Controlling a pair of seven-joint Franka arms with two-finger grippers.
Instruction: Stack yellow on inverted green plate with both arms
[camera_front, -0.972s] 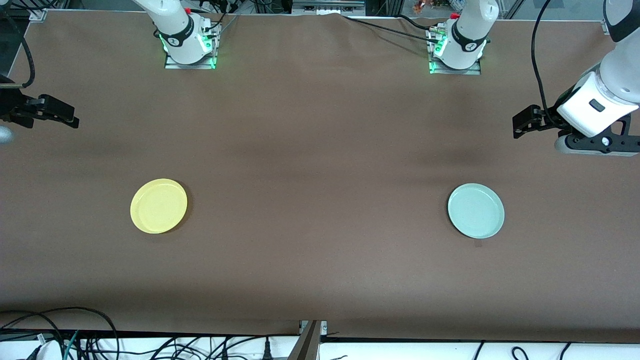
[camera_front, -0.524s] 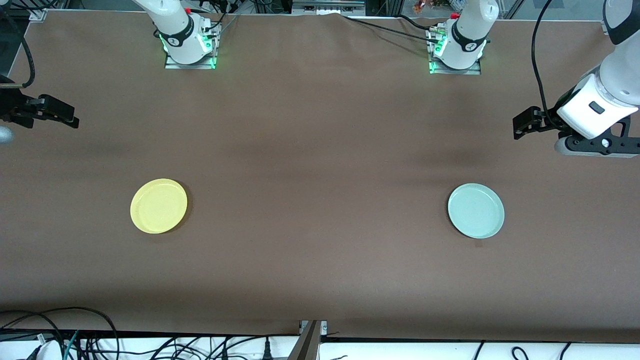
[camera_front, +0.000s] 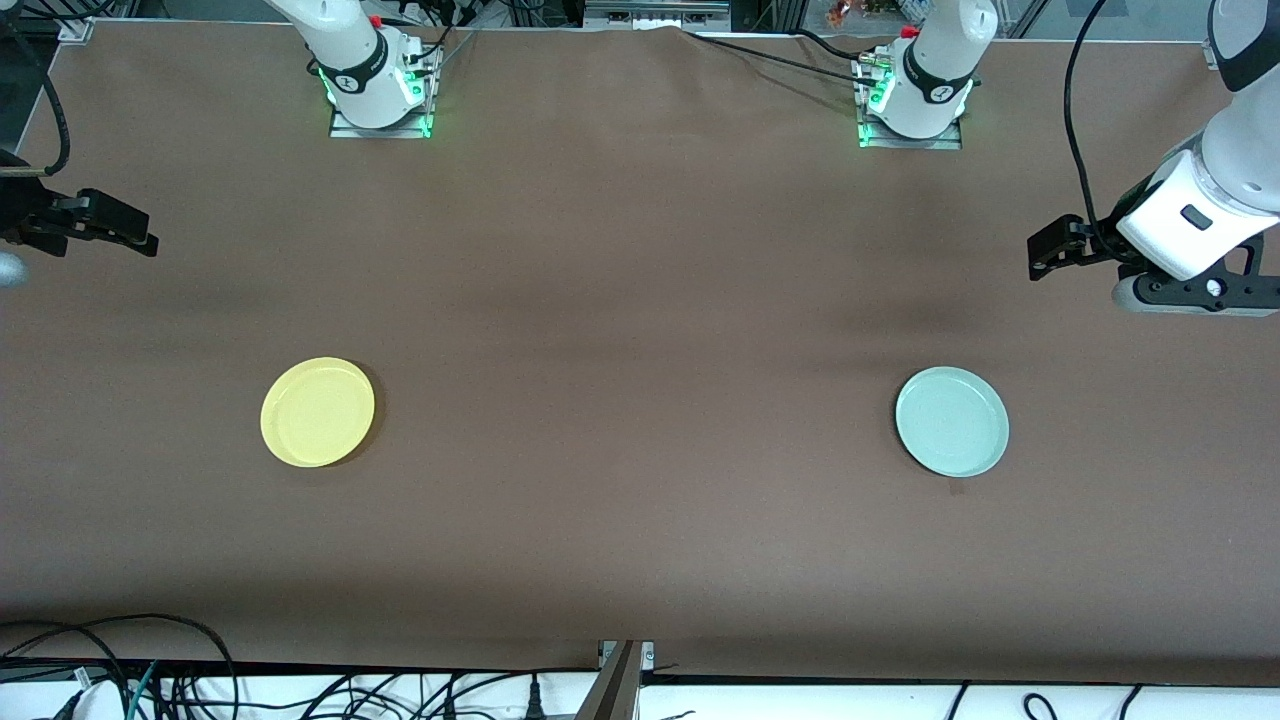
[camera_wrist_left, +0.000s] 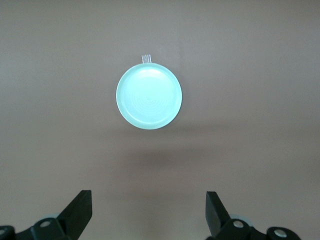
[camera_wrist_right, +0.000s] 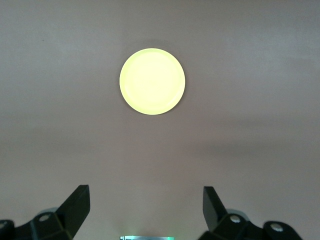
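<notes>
The pale green plate (camera_front: 952, 421) lies rim-up on the brown table (camera_front: 640, 330) toward the left arm's end, and the yellow plate (camera_front: 318, 411) lies rim-up toward the right arm's end, well apart from it. Neither is touched. The left gripper (camera_wrist_left: 148, 212) hangs high above the table at its own end, fingers spread wide, with the green plate in its wrist view ahead of the fingertips. The right gripper (camera_wrist_right: 145, 209) hangs likewise over its end of the table, fingers spread, looking down at the yellow plate.

The step in hand is judged to be the approach to the green plate, since it must be turned over first. To do it well, the left gripper should come down at the plate's rim rather than its middle, one finger under the lip and one inside, and close firmly; the rim is shallow and the plate looks smooth, so a loose pinch may slip during the flip. Set it down flat, underside up, before the right arm brings the yellow plate across and centres it
</notes>
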